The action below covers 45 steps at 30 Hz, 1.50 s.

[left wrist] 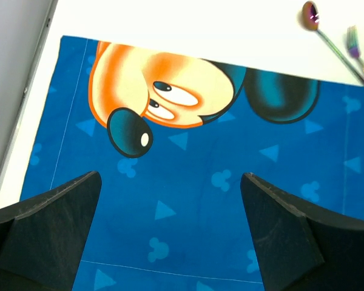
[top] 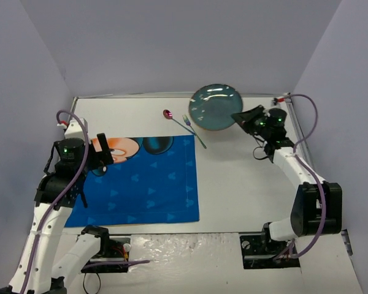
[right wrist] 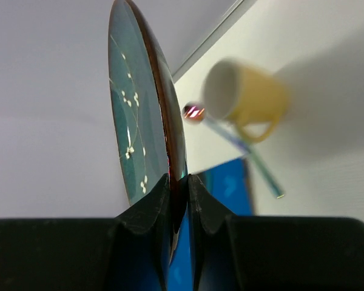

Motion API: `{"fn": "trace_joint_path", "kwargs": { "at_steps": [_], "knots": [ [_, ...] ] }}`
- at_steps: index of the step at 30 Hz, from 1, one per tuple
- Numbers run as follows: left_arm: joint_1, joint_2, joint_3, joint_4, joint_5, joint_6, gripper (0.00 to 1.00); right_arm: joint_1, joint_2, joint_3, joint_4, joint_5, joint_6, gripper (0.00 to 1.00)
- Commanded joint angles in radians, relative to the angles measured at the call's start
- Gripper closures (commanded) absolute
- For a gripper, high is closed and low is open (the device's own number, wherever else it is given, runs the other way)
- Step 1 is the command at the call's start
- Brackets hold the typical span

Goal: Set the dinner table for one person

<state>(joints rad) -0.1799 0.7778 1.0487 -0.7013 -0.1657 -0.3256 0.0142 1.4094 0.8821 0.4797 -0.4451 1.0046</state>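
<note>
Item 1: white tabletop (top: pixel 245 177), carrying everything I list but the plate, which I hold in the air.
Item 2: blue placemat (top: pixel 147 177), near left. My left jaws hang over it, spread wide and empty.
Item 3: teal plate (top: pixel 214 105), far side, its rim pinched by my right jaws.
Item 4: spoon (top: pixel 167 114) and fork (top: pixel 193 128), just left of the plate.

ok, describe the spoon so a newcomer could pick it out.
On the white dinner table, look just past the far edge of the blue cartoon placemat, left of the teal plate. The spoon lies there beside a fork; its rounded pinkish bowl, against the fork's tines, marks it out.
</note>
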Motion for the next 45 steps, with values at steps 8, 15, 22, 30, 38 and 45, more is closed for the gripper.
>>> {"fn": "trace_joint_path", "kwargs": {
  "at_steps": [8,15,22,30,38,45],
  "knots": [
    [0.010,-0.084,0.067,-0.098,-0.017,-0.007,0.03,0.485,0.179,0.229,0.189,-0.168,-0.007,1.00],
    [0.011,-0.109,0.062,-0.118,-0.047,0.003,0.03,0.641,0.371,0.327,0.251,-0.207,-0.020,1.00],
    [0.011,-0.117,0.050,-0.116,-0.046,0.002,0.03,0.719,0.526,0.393,0.363,-0.251,0.002,1.00],
    [0.011,-0.123,0.041,-0.119,-0.048,0.003,0.03,0.759,0.645,0.421,0.469,-0.287,0.050,1.00],
    [0.011,-0.123,0.026,-0.111,-0.042,0.001,0.03,0.778,0.707,0.423,0.532,-0.282,0.052,1.00],
    [0.011,-0.123,0.016,-0.104,-0.043,0.003,0.03,0.783,0.759,0.399,0.571,-0.271,0.049,1.00]
  ]
}}
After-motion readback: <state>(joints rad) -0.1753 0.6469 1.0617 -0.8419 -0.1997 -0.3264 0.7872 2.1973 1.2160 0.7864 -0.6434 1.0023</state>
